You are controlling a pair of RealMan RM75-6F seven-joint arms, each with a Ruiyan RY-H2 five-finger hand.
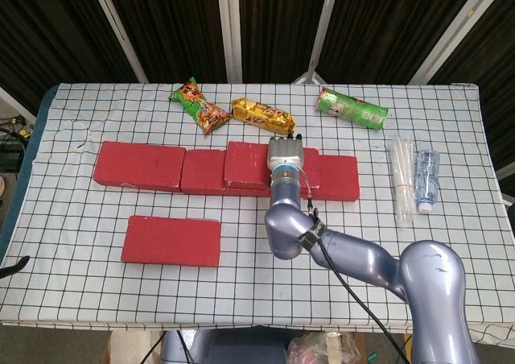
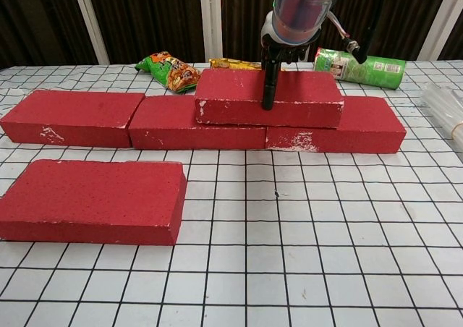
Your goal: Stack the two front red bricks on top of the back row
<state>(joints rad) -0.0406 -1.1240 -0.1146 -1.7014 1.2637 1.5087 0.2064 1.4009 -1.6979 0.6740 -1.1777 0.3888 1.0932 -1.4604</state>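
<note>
Gripping the top brick [image 2: 268, 97], the right hand [image 1: 285, 151] sits over its middle; the chest view shows a dark finger [image 2: 268, 85] running down the front face, so the brick reads as clamped from above, though the far-side fingers are hidden. Left hand is barely in view, a dark fingertip at the head view's left edge.

The held brick lies on the back row [image 1: 225, 171], straddling the seam between the middle and right bricks, running-bond style, which likely keeps it steady. Its bottom looks flat on the row, but I cannot tell if weight is fully released. My read: first stack is about placed, and letting go is next.

The second front brick [image 1: 171, 240] lies alone on the checked tablecloth [image 1: 96, 283], near the front left, well apart from the row. There is open cloth all around it, so reaching it looks easy.

The free spot on the row is the left side, over the left and middle bricks. Just behind the row lie a green snack bag [image 1: 199, 105], a yellow snack bag [image 1: 262, 116] and a green can [image 1: 351, 108] on its side, so there is little room to overshoot backwards. A water bottle [image 1: 426, 179] and a clear packet [image 1: 401, 179] lie to the right, near that table edge, away from the bricks.
</note>
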